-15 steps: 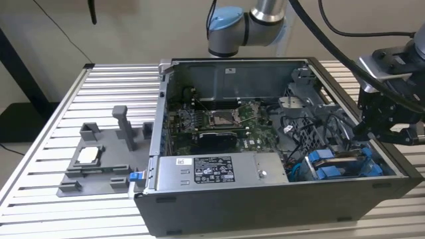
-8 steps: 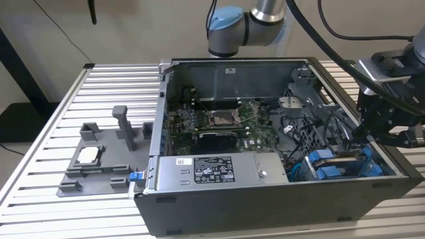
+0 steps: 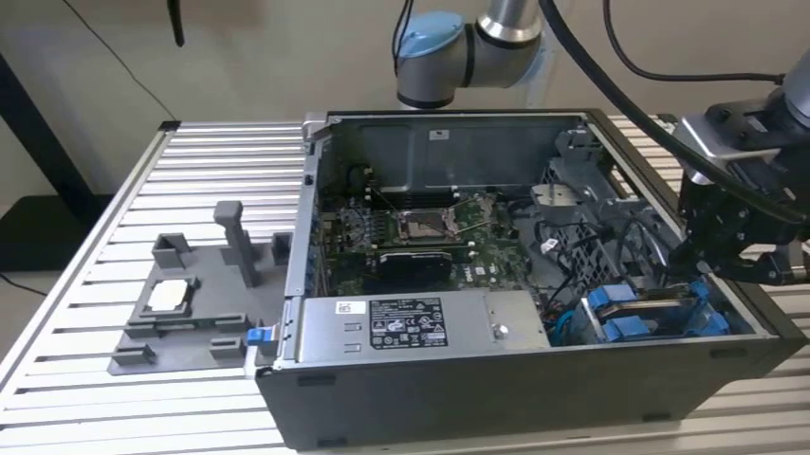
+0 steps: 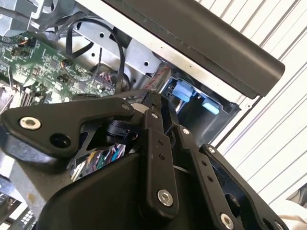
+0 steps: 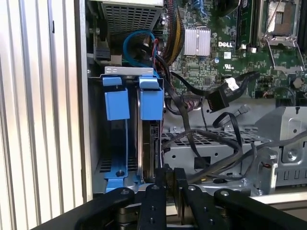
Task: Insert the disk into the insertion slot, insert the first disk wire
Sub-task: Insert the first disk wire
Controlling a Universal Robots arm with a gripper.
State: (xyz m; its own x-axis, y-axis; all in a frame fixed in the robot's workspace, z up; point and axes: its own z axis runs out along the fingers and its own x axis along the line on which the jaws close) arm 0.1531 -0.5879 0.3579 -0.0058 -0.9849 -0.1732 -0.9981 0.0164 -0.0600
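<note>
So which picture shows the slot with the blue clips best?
The first wrist view: it looks right into the insertion slot, with both blue clips plain. The exterior view shows it small, inside the computer case at that view's right. The second wrist view catches some of its blue past the gripper.

Down over the open case now. Catching the disk (image 5: pixel 152 143) edge-on in the insertion slot (image 5: pixel 112 165), just beside bright blue clips (image 5: pixel 151 100). Finding the end effector (image 5: pixel 169 171) right at the disk's near end. Spotting black cables (image 5: pixel 192 139) draped alongside, with a loose connector (image 5: pixel 217 99) by the green motherboard (image 5: pixel 225 62). Glimpsing the ribbed surface (image 5: pixel 38 120) beyond the case wall.
</note>
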